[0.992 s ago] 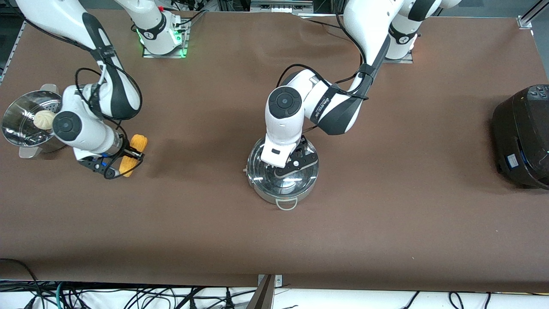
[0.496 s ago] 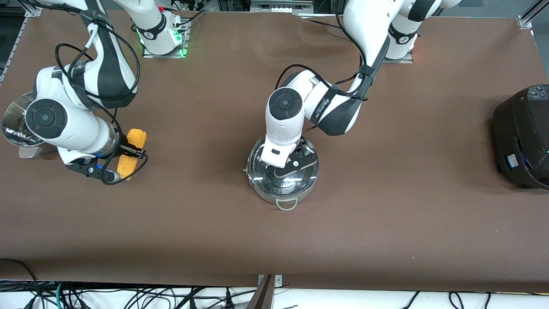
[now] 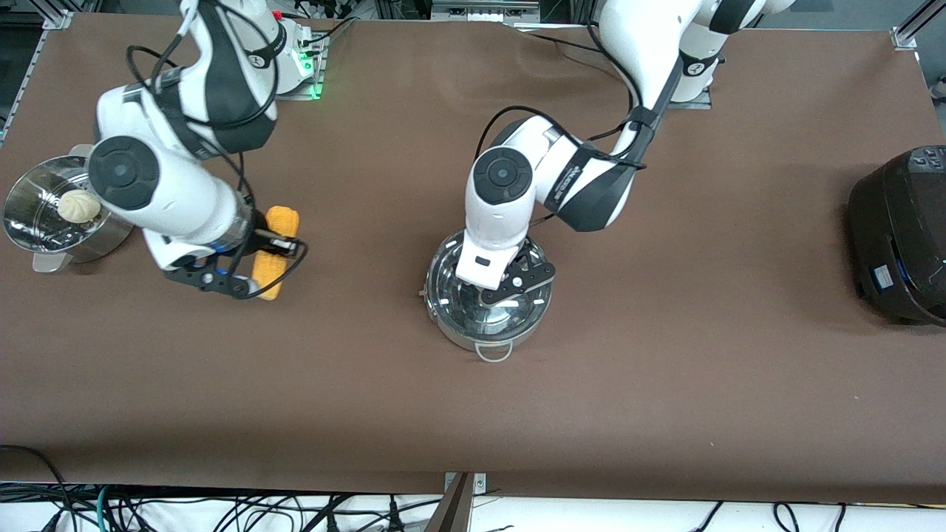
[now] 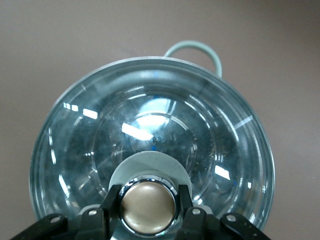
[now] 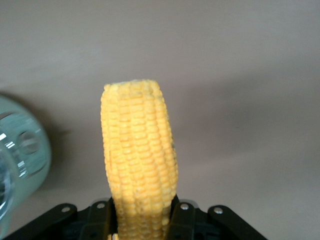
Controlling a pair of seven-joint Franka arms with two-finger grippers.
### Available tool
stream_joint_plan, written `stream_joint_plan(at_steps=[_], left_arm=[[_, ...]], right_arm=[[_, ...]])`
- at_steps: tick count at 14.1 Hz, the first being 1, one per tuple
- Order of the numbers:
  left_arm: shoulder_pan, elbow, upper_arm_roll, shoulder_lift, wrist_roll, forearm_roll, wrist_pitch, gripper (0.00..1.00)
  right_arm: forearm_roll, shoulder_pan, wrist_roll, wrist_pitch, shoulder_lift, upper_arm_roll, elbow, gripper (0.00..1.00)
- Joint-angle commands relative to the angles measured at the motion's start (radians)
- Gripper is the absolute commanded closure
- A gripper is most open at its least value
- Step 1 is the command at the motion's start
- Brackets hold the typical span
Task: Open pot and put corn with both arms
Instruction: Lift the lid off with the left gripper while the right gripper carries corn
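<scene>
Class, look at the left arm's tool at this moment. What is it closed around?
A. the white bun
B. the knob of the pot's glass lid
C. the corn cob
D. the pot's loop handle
B: in the left wrist view the left tool has a finger on each side of the brownish knob of the glass lid; the right tool holds the corn cob.

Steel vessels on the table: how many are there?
2. The pot with its glass lid sits mid-table under the left gripper; the steamer basket holding a bun sits at the right arm's end.
</scene>
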Motion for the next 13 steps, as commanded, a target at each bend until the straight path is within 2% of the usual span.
stream_joint_plan(at_steps=[1,2,4,6,8,11,13], left_arm=[[0.07,-0.134,-0.035,-0.19,0.042,-0.025,-0.043,1.0],[0.107,-0.166,-0.055,-0.239,0.089,-0.025,-0.069,1.0],[0.194,-0.29,-0.061,-0.358,0.285,-0.025,-0.094,1.0],[0.311,-0.485,-0.07,-0.504,0.502,-0.052,-0.096,1.0],[0.437,-0.632,-0.09,-0.61,0.708,-0.052,-0.096,1.0],[0.561,-0.786,-0.089,-0.672,0.962,-0.042,-0.05,1.0],[0.612,-0.93,-0.081,-0.695,1.055,-0.036,0.068,1.0]], right_arm=[[0.012,0.052,0.019,-0.013,0.055,0.016,0.074,0.87],[0.014,0.069,0.025,-0.004,0.066,0.023,0.077,0.87],[0.02,0.121,0.037,0.06,0.093,0.029,0.079,0.88],[0.113,0.158,0.089,0.129,0.132,0.029,0.079,0.88],[0.227,0.169,0.095,0.209,0.176,0.031,0.079,0.88],[0.294,0.235,0.097,0.345,0.235,0.043,0.079,0.88],[0.308,0.276,0.089,0.459,0.274,0.043,0.079,0.88]])
